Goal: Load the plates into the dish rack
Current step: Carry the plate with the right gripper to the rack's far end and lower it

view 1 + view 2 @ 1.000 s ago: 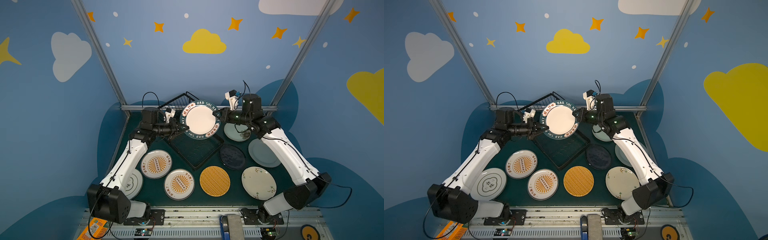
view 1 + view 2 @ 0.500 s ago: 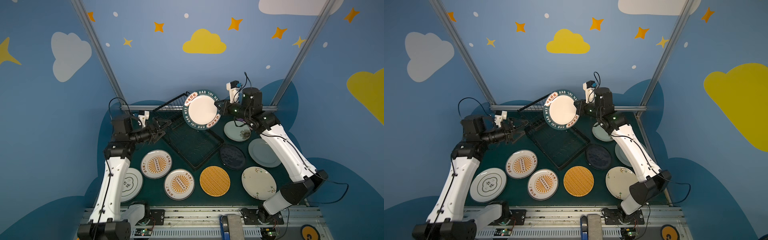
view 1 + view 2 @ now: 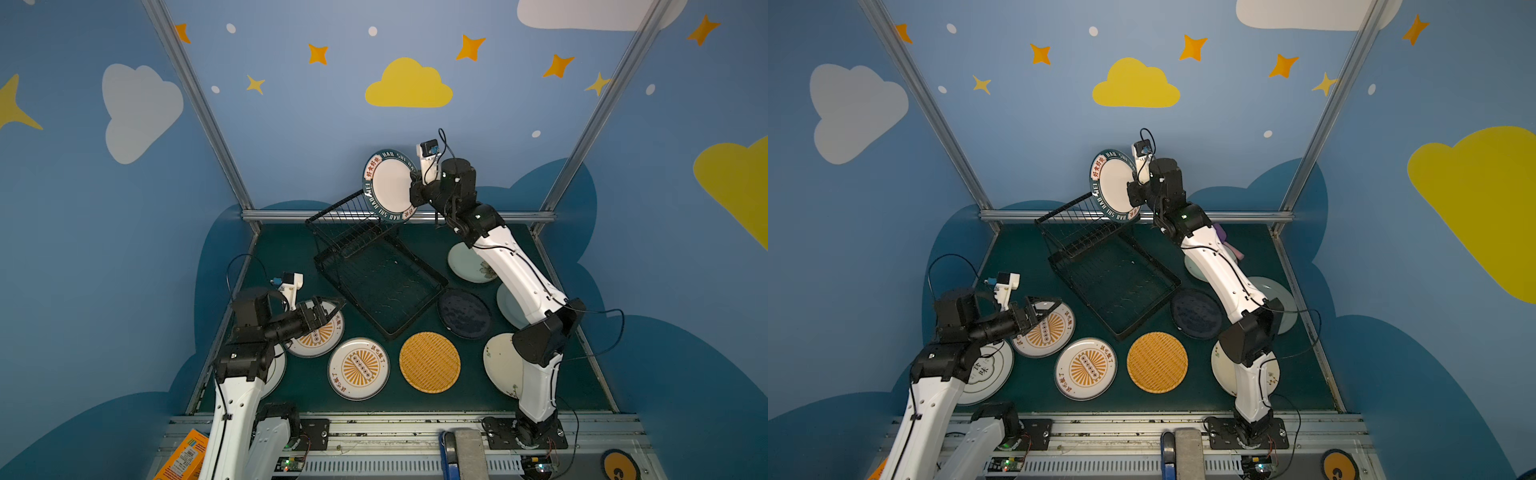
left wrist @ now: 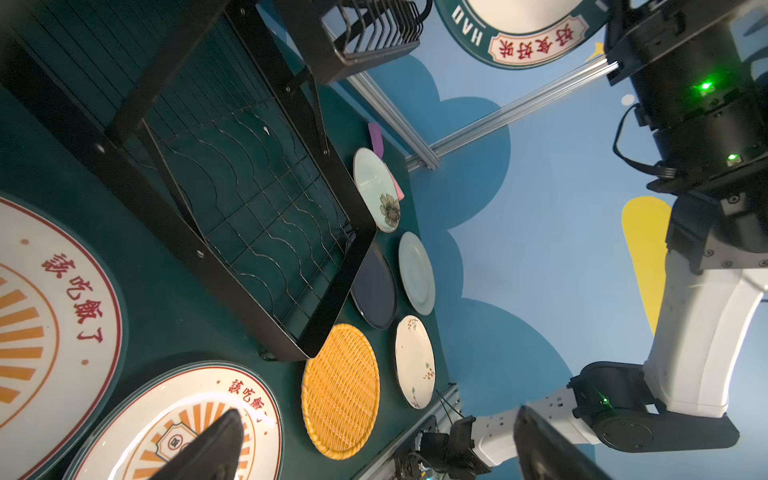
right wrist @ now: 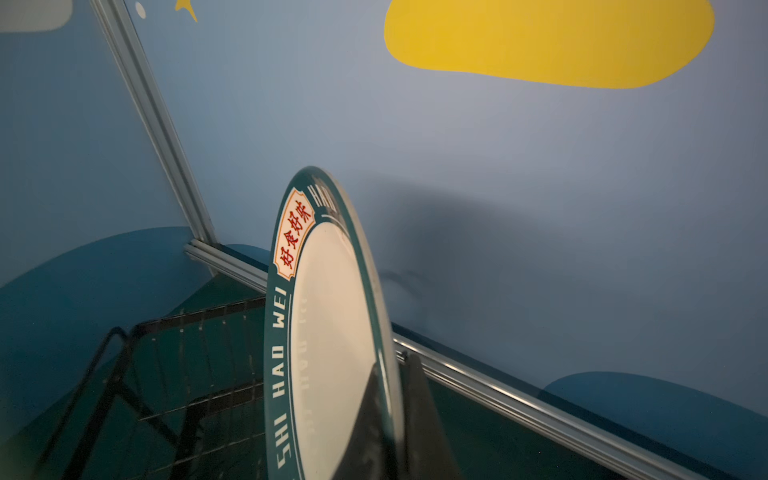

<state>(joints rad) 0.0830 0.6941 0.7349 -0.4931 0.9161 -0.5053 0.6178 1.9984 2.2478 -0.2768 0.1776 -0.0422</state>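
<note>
Right wrist view: the lettered plate (image 5: 332, 340) stands on edge in the air, its rim pinched between the closed fingers of the right claw (image 5: 392, 368). In both top views the dish rack (image 3: 374, 270) sits just below and to the left of that claw. Its slotted upper tier is close to the plate's lower rim, though contact cannot be made out. Well apart from it, the left claw (image 3: 332, 309) hovers empty with its jaws spread wide, directly over a sunburst plate (image 3: 320, 338). To that claw's right, a second sunburst plate (image 3: 359, 368), a woven orange plate (image 3: 429, 361) and a navy plate (image 3: 464, 313) lie flat on the green table (image 3: 291, 257).
</note>
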